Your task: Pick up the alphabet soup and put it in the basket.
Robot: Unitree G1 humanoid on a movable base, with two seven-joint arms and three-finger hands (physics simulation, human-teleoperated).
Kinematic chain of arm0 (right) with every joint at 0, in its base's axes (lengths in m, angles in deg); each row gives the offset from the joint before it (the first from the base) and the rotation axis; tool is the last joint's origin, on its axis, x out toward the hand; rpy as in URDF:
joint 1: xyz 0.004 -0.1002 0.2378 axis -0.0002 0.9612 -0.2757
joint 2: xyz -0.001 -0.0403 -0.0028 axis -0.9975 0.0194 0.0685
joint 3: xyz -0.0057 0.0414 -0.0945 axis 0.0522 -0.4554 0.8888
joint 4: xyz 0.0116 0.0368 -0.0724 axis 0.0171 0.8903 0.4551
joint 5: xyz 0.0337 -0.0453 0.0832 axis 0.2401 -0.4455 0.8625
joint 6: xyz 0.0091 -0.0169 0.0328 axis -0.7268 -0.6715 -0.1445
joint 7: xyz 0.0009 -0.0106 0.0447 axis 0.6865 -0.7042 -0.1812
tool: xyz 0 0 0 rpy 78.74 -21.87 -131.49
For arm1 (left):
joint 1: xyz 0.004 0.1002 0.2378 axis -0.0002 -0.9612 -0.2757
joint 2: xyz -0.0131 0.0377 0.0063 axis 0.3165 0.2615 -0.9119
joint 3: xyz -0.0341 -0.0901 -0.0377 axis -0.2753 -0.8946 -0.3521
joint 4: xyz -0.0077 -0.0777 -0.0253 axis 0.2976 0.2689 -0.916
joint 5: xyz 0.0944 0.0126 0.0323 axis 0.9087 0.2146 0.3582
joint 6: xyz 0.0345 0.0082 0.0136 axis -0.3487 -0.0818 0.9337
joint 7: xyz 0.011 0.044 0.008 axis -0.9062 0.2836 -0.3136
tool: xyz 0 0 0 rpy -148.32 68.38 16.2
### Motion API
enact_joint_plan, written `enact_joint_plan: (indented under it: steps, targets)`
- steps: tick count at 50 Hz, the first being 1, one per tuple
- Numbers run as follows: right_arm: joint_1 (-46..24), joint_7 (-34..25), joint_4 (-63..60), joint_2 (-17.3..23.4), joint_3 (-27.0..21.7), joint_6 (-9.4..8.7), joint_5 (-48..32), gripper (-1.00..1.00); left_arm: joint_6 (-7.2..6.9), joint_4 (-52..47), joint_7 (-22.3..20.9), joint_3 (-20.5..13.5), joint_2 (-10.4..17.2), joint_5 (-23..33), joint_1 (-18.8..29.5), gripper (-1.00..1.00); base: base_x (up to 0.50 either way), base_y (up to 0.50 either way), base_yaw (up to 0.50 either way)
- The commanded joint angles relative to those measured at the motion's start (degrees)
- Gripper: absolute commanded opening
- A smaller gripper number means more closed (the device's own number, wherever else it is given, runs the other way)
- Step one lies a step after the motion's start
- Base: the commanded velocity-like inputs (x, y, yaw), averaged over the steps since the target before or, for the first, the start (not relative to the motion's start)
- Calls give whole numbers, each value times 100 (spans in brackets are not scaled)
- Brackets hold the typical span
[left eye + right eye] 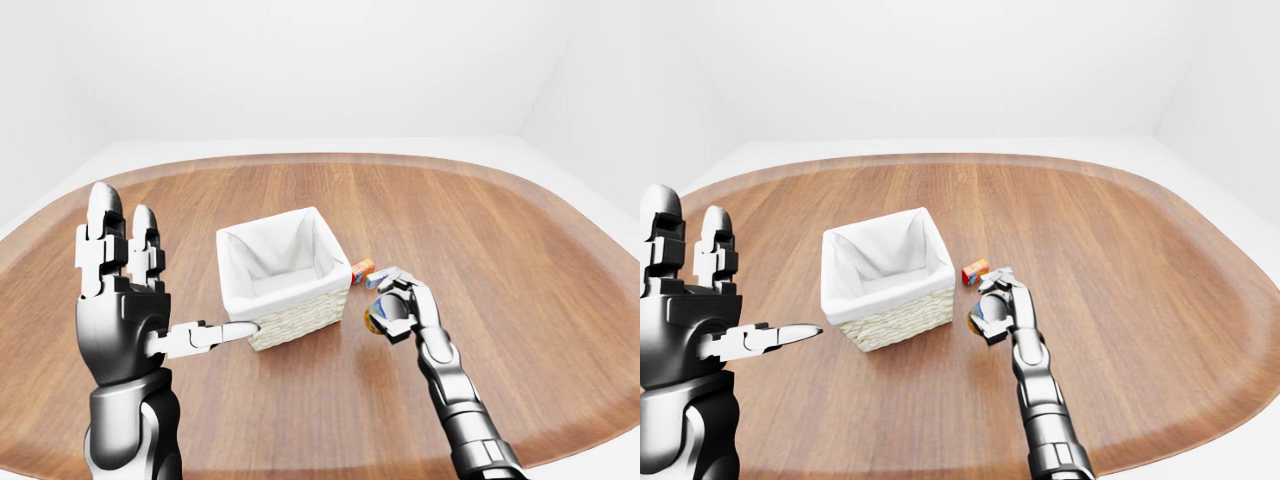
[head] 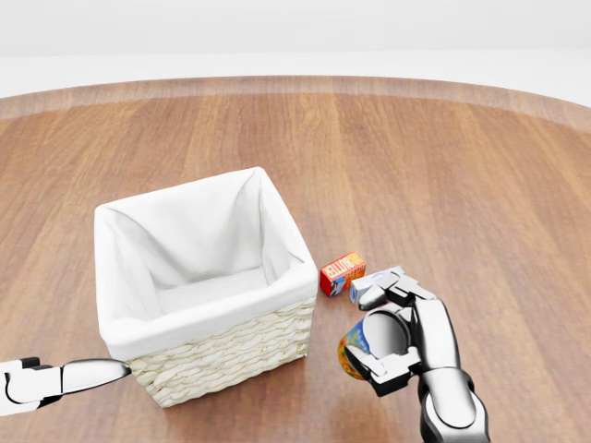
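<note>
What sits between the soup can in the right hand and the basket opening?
Nothing visible blocks the way. The right hand holds the alphabet soup just right of the basket in the head view; only the near wall's rim must be cleared. The red box lies above the path.

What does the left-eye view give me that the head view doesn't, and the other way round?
Only the left-eye view shows the whole left hand, raised with fingers spread open, plus the right forearm and the table's full outline. The head view shows the blue box larger beside the red box, partly behind the right hand's fingers. Both show the white-lined basket and the right hand closed round the soup can, right of the basket and outside it.
</note>
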Motion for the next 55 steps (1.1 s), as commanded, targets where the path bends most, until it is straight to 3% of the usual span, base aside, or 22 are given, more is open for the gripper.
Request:
enact_joint_plan:
  steps: [1, 12, 18, 24, 34, 55]
  targets:
    - [326, -9, -1365, -41, 10, -131, -18, -100, 0, -28, 1, 9, 3, 2, 10, 100, 0, 0, 0]
    - [466, -72, -2070, -65, -9, -529, 52, -100, 0, -4, 0, 31, 9, 12, 21, 100, 0, 0, 0]
    - [447, -62, -2229, -78, 6, -644, 42, -100, 0, 19, -2, 21, 8, 8, 19, 100, 0, 0, 0]
    - [229, -60, -2426, -79, -1, -983, 105, -100, 0, 96, -13, 13, -7, 2, -10, 100, 0, 0, 0]
    - [-346, 26, -2954, -201, 155, -983, 244, -100, 0, 296, -7, 63, -8, -10, -16, 100, 0, 0, 0]
    - [-1420, 280, -2819, -442, 414, -983, 242, -100, 0, 546, -52, 41, -9, -82, -77, 100, 0, 0, 0]
